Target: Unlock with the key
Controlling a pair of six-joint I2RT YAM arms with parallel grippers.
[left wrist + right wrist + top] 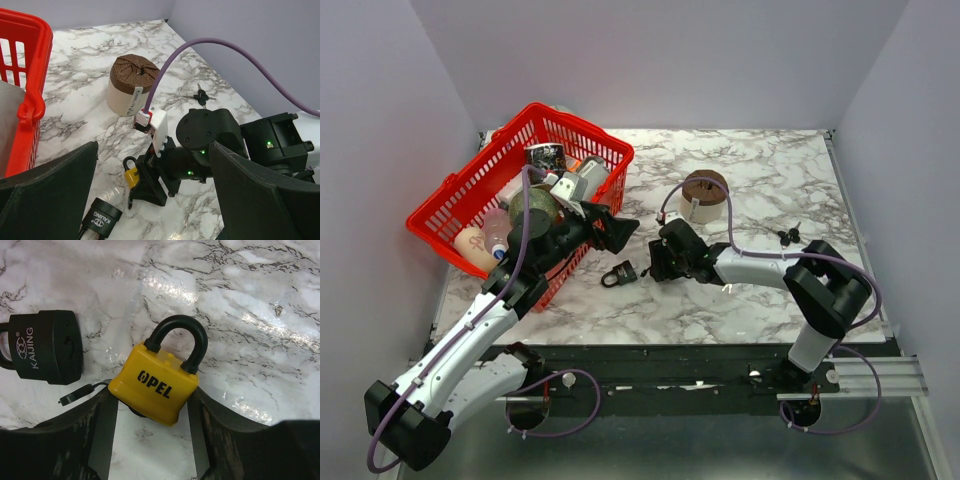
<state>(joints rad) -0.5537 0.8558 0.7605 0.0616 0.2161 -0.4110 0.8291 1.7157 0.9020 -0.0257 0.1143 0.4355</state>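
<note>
The key [788, 236], black-headed and on a small ring, lies on the marble table at the right, away from both grippers; it also shows in the left wrist view [200, 96]. My right gripper [150, 440] is shut on the yellow padlock [160, 382], its fingers pressing both sides of the body, with the black shackle pointing away. From the left wrist view the yellow padlock [131, 175] sits tilted in the right gripper [152, 182]. My left gripper [617, 232] is open and empty, hovering just left of the right gripper [655, 264].
A black padlock [47, 346] lies left of the yellow one, also in the top view [620, 272]. A small black piece on a thin wire [75, 395] lies by my right gripper's left finger. A brown-topped roll [704, 195] stands behind. A red basket [450, 190] of items is at left.
</note>
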